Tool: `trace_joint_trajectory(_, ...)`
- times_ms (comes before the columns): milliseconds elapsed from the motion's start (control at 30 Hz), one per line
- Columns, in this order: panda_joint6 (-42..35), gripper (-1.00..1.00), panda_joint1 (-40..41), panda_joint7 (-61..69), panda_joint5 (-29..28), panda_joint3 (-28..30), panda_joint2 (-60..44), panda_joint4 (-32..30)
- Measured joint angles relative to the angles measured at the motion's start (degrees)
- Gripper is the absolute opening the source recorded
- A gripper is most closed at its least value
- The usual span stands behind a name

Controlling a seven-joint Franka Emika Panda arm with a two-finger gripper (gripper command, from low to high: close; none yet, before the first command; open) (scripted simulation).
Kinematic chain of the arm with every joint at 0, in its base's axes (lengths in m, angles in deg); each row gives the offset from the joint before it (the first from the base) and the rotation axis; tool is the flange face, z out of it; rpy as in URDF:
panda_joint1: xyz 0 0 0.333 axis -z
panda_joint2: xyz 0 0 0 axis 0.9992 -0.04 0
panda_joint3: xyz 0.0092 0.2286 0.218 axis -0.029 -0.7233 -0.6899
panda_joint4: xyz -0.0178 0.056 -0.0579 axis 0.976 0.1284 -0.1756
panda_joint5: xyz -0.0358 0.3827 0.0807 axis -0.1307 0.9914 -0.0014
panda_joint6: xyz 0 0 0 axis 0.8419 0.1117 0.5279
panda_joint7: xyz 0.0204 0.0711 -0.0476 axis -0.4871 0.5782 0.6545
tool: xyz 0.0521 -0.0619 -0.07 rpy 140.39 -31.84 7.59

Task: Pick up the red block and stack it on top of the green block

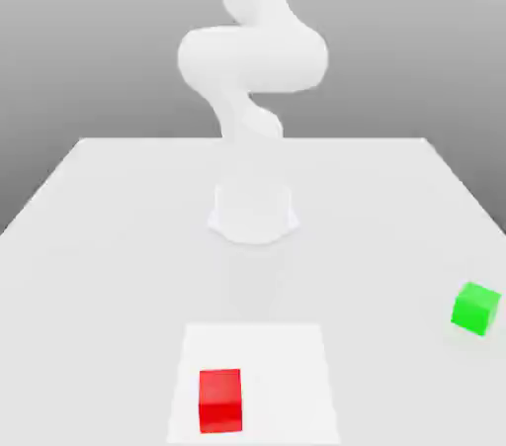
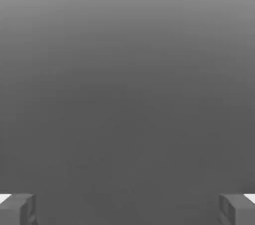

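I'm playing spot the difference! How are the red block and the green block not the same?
The red block is red, but the green block is green. The red block sits on a white square, while the green block sits off it. The green block looks turned cornerwise, and the red block looks nearly straight. Both are plain cubes.

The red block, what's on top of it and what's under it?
Nothing sits on top of the red block. Around its base is a white square; what's right under the block is covered.
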Motion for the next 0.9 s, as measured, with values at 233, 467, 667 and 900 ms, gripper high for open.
trace_joint_trajectory(233,6.1,0.00,-1.0,3.2,1.0,2.2,-14.9,-3.4)
trace_joint_trajectory(467,12.1,0.00,-1.4,6.3,2.2,3.7,-29.5,-6.8)
trace_joint_trajectory(667,17.2,0.00,-0.9,8.6,2.6,4.2,-41.9,-9.6)
trace_joint_trajectory(900,25.7,0.00,0.1,10.5,3.1,3.6,-56.4,-10.8)
